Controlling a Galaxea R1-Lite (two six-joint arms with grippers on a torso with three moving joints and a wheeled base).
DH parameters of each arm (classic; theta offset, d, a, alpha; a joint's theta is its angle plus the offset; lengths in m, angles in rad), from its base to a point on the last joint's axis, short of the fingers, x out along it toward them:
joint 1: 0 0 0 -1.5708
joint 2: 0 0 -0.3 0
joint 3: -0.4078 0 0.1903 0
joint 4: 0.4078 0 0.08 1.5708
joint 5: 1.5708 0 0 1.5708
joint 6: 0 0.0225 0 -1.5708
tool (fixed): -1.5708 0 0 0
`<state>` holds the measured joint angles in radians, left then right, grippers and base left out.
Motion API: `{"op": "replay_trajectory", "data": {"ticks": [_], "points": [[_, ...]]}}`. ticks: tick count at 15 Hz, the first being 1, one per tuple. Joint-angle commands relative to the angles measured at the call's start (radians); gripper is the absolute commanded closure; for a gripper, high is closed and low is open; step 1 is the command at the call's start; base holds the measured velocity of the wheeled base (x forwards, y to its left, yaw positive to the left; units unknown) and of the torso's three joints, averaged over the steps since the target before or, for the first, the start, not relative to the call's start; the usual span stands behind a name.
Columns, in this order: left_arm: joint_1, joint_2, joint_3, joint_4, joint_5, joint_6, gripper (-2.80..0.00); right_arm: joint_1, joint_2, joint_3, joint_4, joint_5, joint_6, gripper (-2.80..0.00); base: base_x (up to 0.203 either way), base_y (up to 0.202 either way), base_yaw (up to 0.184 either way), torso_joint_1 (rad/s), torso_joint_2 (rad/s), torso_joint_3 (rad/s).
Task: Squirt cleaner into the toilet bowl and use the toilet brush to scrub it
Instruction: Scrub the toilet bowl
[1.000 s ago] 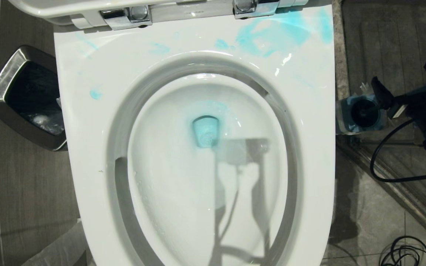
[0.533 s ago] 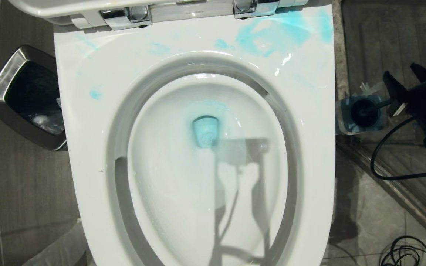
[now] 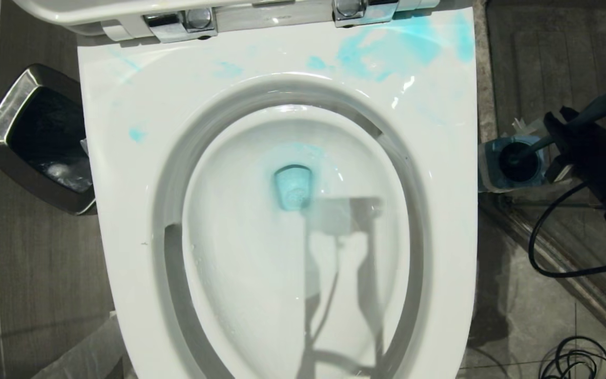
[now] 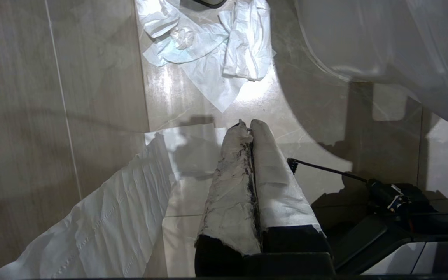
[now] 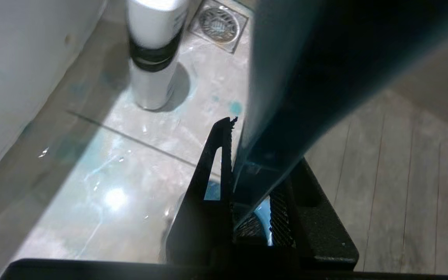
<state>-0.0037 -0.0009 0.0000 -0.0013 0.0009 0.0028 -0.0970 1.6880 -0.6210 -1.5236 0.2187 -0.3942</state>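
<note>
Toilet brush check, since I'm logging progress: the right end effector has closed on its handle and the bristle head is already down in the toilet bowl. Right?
Not quite. The right end effector has closed on the toilet brush handle, but the bristle head sits in its stand on the floor beside the toilet bowl, not in it. The head view shows this.

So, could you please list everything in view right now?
toilet bowl: one, white, centre
cleaner: turquoise smears on back rim, pool at drain
seat hinges: two, chrome, behind rim
waste bin: one, chrome-rimmed, left of bowl
toilet brush: one, dark blue, head in stand, right of bowl
stand: one, blue-grey, floor right of bowl
bottle: one, white with black band, floor
floor drain: one, metal
tissues: white, crumpled, floor
left gripper: shut, white-wrapped, over floor
right gripper: shut on toilet brush
</note>
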Motion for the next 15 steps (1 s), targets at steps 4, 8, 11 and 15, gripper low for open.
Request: {"op": "replay_trajectory", "data": {"ticks": [4, 8, 11, 15], "points": [[0.001, 0.001, 0.000, 0.000, 0.001, 0.000, 0.00, 0.001, -0.073, 0.081, 0.003, 0.002, 0.022, 0.00, 0.000, 0.000, 0.000, 0.000, 0.00, 0.000], [0.001, 0.001, 0.000, 0.000, 0.001, 0.000, 0.00, 0.001, -0.163, 0.073, 0.105, -0.001, 0.076, 0.00, 0.000, 0.000, 0.000, 0.000, 0.00, 0.000], [0.001, 0.001, 0.000, 0.000, 0.001, 0.000, 0.00, 0.002, -0.221, 0.041, 0.207, -0.001, 0.130, 0.00, 0.000, 0.000, 0.000, 0.000, 0.00, 0.000], [0.001, 0.001, 0.000, 0.000, -0.001, 0.000, 0.00, 0.002, -0.256, -0.099, 0.363, -0.007, 0.201, 0.00, 0.000, 0.000, 0.000, 0.000, 0.00, 0.000]]}}
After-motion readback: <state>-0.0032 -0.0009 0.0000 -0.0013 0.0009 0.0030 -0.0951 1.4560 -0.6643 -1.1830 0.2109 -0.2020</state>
